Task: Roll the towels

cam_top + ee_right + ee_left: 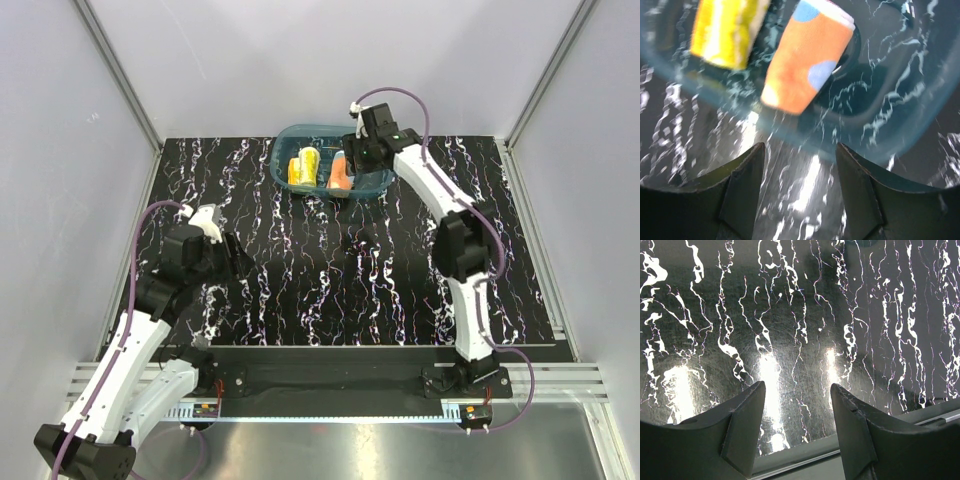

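Note:
A rolled yellow towel [303, 168] and a rolled orange towel [341, 173] lie side by side inside the teal tub [285, 140] at the back of the table. In the right wrist view the yellow roll [727, 30] is upper left and the orange roll [807, 55], with light-blue dots, is at centre. My right gripper [352, 160] hovers over the tub's right part, just beside the orange roll; it is open and empty [799, 187]. My left gripper [232, 255] is open and empty above the bare table at the left [796, 427].
The black marbled table top [340, 280] spreads between the arms. A metal rail [805, 457] runs along the table's edge below the left gripper. The tub's translucent wall [910, 125] curves in front of the right gripper. White enclosure walls stand on both sides.

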